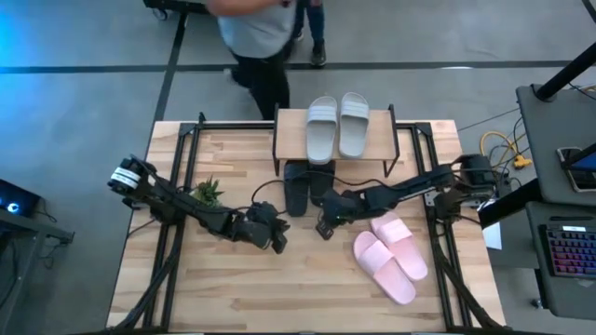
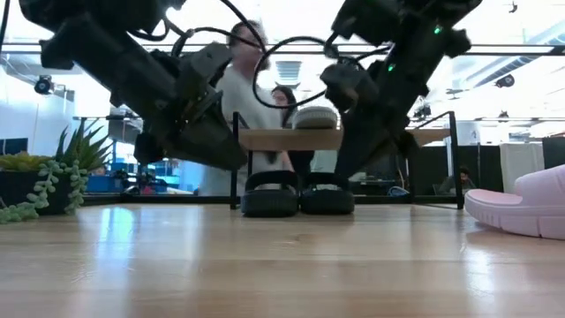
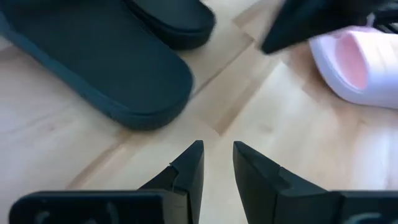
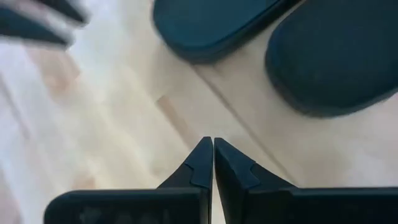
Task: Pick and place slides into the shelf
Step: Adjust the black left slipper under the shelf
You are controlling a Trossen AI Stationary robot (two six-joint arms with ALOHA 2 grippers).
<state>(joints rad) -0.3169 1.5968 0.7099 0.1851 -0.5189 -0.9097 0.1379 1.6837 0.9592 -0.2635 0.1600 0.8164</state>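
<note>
The shelf (image 1: 291, 140) stands at the table's far middle, and the grey slides (image 1: 337, 126) lie side by side on its top board. The black slides (image 1: 300, 189) sit together under that board, their near ends sticking out toward me. The pink slides (image 1: 391, 253) lie on the table to the right. My left gripper (image 1: 277, 240) hovers near the table's middle, just short of the black slides (image 3: 106, 56), slightly open and empty. My right gripper (image 1: 324, 226) hangs beside it, between the black slides (image 4: 342, 56) and the pink pair, shut and empty.
A small potted plant (image 1: 207, 193) stands on the table's left part beside my left arm. A person (image 1: 261, 37) stands just beyond the far edge, behind the shelf. Bare wooden tabletop (image 1: 242, 298) stretches along the near side.
</note>
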